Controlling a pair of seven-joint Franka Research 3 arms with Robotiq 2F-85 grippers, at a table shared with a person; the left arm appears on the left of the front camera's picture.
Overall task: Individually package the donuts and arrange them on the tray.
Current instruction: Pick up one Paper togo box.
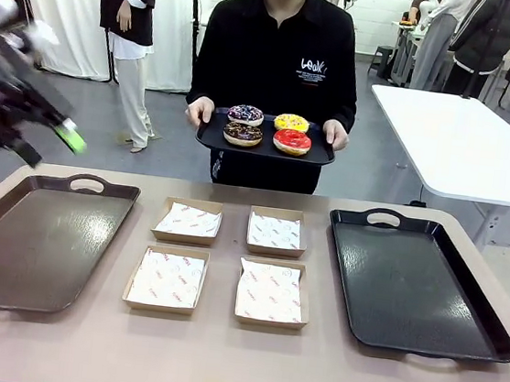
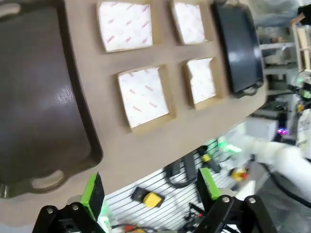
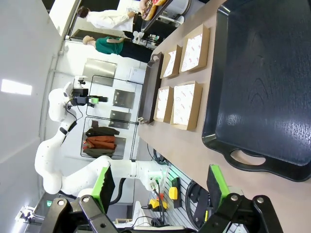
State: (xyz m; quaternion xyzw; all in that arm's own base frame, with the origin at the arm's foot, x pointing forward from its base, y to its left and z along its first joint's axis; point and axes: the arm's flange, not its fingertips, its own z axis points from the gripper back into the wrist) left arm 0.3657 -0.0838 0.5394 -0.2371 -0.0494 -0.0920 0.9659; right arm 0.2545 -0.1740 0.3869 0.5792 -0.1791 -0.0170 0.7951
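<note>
Across the table a person holds a small black tray (image 1: 264,150) carrying several donuts: purple sprinkled (image 1: 245,114), yellow (image 1: 291,121), chocolate (image 1: 242,134) and red (image 1: 292,142). Several cardboard boxes with white paper liners (image 1: 167,280) (image 2: 143,95) (image 3: 187,104) lie mid-table. A brown tray (image 1: 37,240) (image 2: 39,97) lies at the left and a black tray (image 1: 419,284) (image 3: 262,87) at the right. My left gripper (image 1: 69,138) (image 2: 149,189) hangs open, blurred, high above the table's left. The right gripper (image 3: 160,184) is open, off the near edge by the black tray.
A white table (image 1: 463,141) stands behind at the right, and another person stands at the back left. The left arm (image 3: 53,145) shows far off in the right wrist view. Bare tabletop (image 1: 217,362) runs along the near edge.
</note>
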